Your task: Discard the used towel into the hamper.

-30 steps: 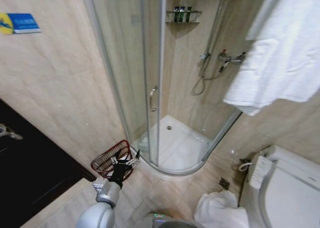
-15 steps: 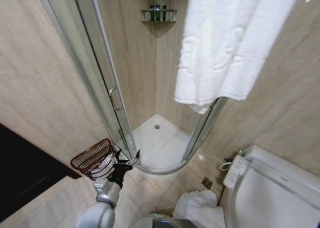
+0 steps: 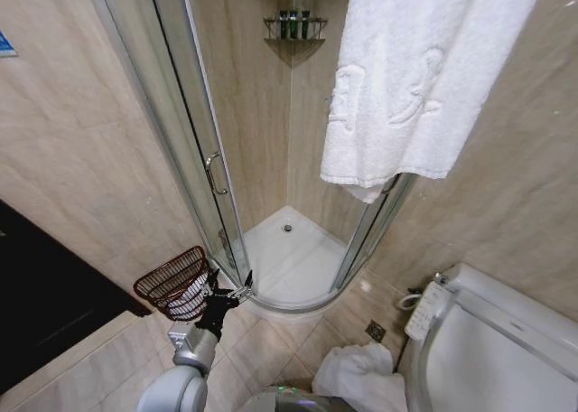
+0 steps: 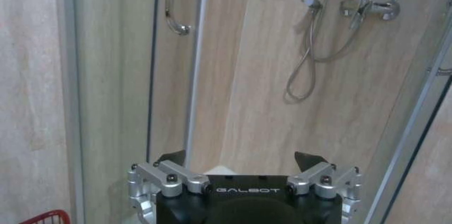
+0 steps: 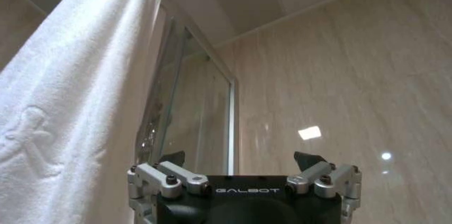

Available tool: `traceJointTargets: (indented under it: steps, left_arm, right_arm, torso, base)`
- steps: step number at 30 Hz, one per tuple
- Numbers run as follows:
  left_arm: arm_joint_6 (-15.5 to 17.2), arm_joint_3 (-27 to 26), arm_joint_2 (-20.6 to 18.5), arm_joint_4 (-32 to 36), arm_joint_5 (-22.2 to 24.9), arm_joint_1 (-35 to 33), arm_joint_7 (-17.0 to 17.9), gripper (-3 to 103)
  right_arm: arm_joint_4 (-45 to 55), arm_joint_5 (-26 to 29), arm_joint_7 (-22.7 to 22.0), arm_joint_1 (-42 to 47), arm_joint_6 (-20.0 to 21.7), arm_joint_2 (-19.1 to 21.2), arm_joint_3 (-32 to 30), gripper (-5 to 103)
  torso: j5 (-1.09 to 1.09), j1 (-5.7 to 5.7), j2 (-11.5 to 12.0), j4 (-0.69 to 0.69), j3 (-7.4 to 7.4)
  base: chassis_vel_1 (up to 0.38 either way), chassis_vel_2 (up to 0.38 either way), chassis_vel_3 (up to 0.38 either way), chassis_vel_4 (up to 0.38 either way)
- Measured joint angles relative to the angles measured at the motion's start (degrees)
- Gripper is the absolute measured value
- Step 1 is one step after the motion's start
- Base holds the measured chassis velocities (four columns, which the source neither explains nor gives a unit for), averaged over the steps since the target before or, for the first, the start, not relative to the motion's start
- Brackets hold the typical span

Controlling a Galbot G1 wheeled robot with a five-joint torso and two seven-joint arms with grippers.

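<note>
Head camera panned slightly since 0.5 s ago (scene static). Left tool (image 3: 229, 285) wide open, empty, at the hamper (image 3: 173, 283) rim's 3 o'clock; right tool (image 5: 240, 156) open, empty.

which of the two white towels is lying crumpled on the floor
The towel beside the toilet is heaped on the tiles; the other towel hangs by the shower.

Even, warm indoor light, fairly bright; shadows soft and faint. Head view bows straight lines toward its edges: shower door frame (image 3: 194, 132) curves. Two small glare spots on glossy wall tiles (image 5: 339, 75) in right wrist view. Left wrist view soft, slightly blurred. Hanging white towel (image 3: 415, 78) near blown out, texture still readable.
</note>
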State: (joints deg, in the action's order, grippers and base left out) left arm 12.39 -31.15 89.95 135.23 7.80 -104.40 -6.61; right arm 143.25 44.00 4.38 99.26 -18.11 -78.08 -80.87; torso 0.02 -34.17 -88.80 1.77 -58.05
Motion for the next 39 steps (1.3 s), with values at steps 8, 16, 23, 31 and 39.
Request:
traceJointTargets:
  steps: [8,16,23,31,39]
  left_arm:
    - [0.00,0.00,-0.02,0.00,0.00,0.00,0.00,100]
    - [0.00,0.00,-0.02,0.00,0.00,0.00,0.00,100]
    - [0.00,0.00,-0.01,0.00,0.00,0.00,0.00,100]
    - [0.00,0.00,-0.01,0.00,0.00,0.00,0.00,100]
    - [0.00,0.00,-0.02,0.00,0.00,0.00,0.00,100]
  right_arm:
    - [0.00,0.00,0.00,0.00,0.00,0.00,0.00,100]
    - [0.00,0.00,0.00,0.00,0.00,0.00,0.00,100]
    - [0.00,0.00,0.00,0.00,0.00,0.00,0.00,100]
    - [0.00,0.00,0.00,0.00,0.00,0.00,0.00,100]
    - [0.00,0.00,0.00,0.00,0.00,0.00,0.00,100]
  torso:
    - [-0.03,0.01,0.00,0.01,0.00]
    - [-0.02,0.01,0.00,0.01,0.00]
    - [-0.02,0.01,0.00,0.01,0.00]
    - [-0.01,0.01,0.00,0.01,0.00]
    - [-0.02,0.01,0.01,0.00,0.00]
  base:
    - [0.000,0.000,0.000,0.000]
    - [0.000,0.000,0.000,0.000]
    - [0.000,0.000,0.000,0.000]
    - [0.000,0.000,0.000,0.000]
    - [0.058,0.062,-0.062,-0.064]
